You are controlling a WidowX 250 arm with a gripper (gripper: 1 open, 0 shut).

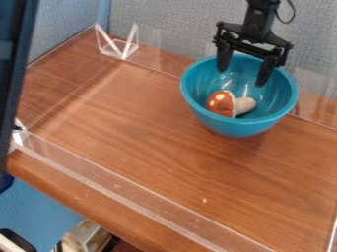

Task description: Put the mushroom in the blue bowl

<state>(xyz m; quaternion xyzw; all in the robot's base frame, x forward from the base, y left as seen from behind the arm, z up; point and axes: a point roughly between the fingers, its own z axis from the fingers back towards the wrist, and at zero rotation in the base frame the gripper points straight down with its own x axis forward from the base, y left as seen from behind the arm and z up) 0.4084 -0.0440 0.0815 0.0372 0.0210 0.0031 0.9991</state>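
My black two-fingered gripper (246, 67) is open above the far side of the round turquoise-blue bowl (200, 106). Inside lies the small toy mushroom (222, 102), reddish-brown cap, cream stem; probably light, its smooth cap slippery, the stem easier to pinch.

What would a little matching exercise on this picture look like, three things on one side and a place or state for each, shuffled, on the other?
Things:
1. small toy mushroom with a reddish-brown cap
2. glossy turquoise-blue bowl
3. black metal claw

Places or states:
A. standing on the brown wooden surface
B. fingers spread apart, nothing between them
C. lying inside a round container

Right pairs: 1-C, 2-A, 3-B
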